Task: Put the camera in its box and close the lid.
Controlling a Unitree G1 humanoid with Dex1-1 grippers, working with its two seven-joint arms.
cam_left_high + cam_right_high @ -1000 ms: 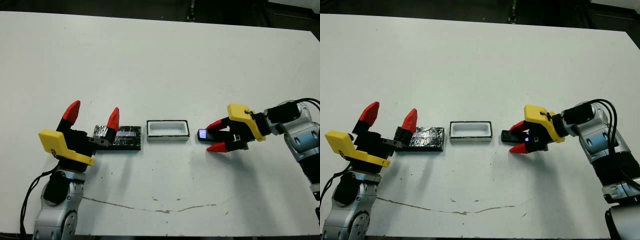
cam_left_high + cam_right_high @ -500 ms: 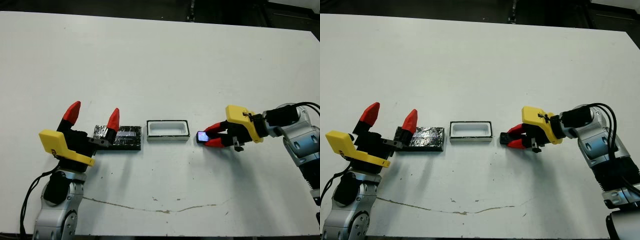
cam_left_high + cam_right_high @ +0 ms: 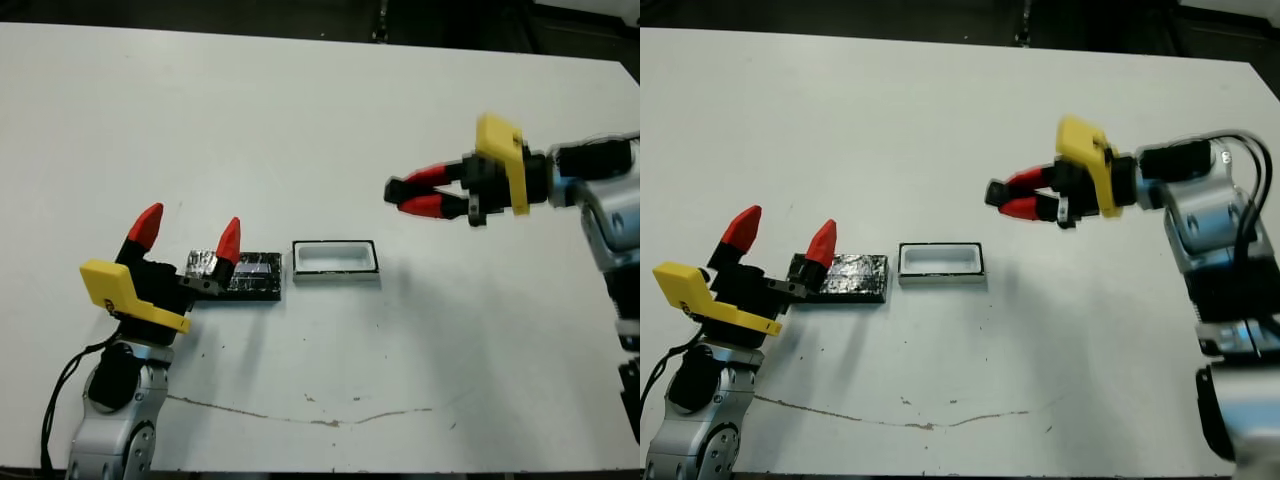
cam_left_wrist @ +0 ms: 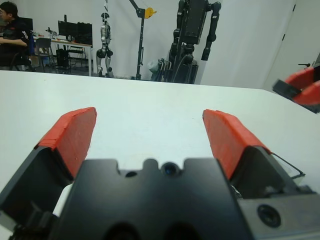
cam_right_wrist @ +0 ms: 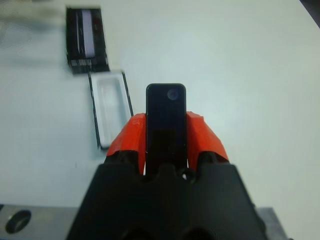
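Right gripper (image 3: pixel 408 196) is raised off the table (image 3: pixel 300 120), arm reaching in from the right, fingers pointing left and clamped on the camera (image 5: pixel 166 120), held up and to the right of the box (image 3: pixel 336 259). Box sits empty mid-table, white inside. Lid (image 3: pixel 250 275) lies flat just left of the box. Left gripper (image 3: pixel 187 232) hovers at the lid's left end, fingers spread, holding nothing.
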